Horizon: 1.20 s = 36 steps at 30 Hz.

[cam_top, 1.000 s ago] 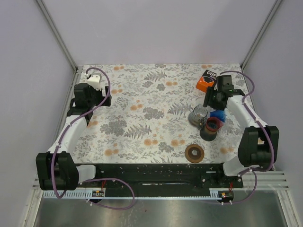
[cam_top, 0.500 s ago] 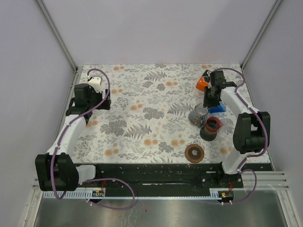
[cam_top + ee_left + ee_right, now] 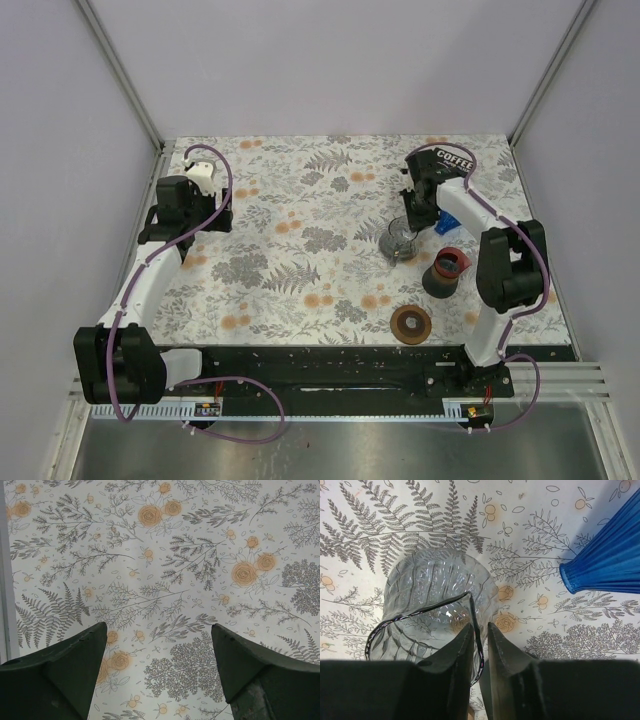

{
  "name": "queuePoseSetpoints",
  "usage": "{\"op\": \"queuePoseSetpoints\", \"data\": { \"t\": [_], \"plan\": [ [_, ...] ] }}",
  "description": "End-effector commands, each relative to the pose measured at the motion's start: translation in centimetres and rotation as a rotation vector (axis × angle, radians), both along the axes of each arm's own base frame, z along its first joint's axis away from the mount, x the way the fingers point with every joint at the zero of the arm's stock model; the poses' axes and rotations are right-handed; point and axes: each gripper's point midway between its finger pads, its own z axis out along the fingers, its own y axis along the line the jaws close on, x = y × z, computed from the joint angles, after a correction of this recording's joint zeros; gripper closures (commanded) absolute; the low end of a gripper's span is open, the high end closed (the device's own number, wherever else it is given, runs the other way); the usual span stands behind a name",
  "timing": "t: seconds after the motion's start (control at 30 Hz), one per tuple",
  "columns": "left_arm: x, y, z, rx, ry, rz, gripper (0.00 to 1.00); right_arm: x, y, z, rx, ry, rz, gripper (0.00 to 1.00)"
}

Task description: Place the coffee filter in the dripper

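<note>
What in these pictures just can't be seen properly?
Right wrist view: the blue ribbed object is cut off by the right edge.
Top view: the right arm hides part of the coffee package.
Top view: the brown disc is too small to identify.

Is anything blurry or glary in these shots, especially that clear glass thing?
Right wrist: clear ribbed vessel sharp, soft highlights, no harsh glare; right gripper dark, slightly soft up close. Left wrist: tablecloth crisp, left gripper underexposed. Top external: even light, faint shadows.
</note>
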Motion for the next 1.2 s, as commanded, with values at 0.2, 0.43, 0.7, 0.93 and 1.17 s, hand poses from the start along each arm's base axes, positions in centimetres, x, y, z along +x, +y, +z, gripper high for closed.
{"op": "queuePoseSetpoints", "data": {
  "t": [0.2, 0.43, 0.7, 0.93, 1.17],
  "plan": [
    [1.1, 0.5, 3.2, 0.03, -0.085, 0.009, 0.11, 0.6, 4.2, 1.1, 0.075, -0.022, 0.196, 1.0],
    [0.9, 0.3, 3.4, 0.031, -0.063, -0.008, 0.11, -0.1, 15.7, 4.7, 0.089, -0.174, 0.825, 1.0],
    [0.2, 2.2, 3.0, 0.099, -0.046, 0.038, 0.09, -3.0, 25.2, 4.0, -0.026, -0.218, 1.449, 1.0],
    [-0.3, 3.4, 1.8, 0.112, -0.012, 0.06, 0.09, -5.8, 28.1, 3.0, 0.002, -0.192, 1.771, 1.0],
    [-0.2, 3.6, 1.7, 0.105, -0.014, 0.07, 0.09, -7.6, 30.5, 0.5, -0.044, -0.158, 1.944, 0.99]
  ]
}}
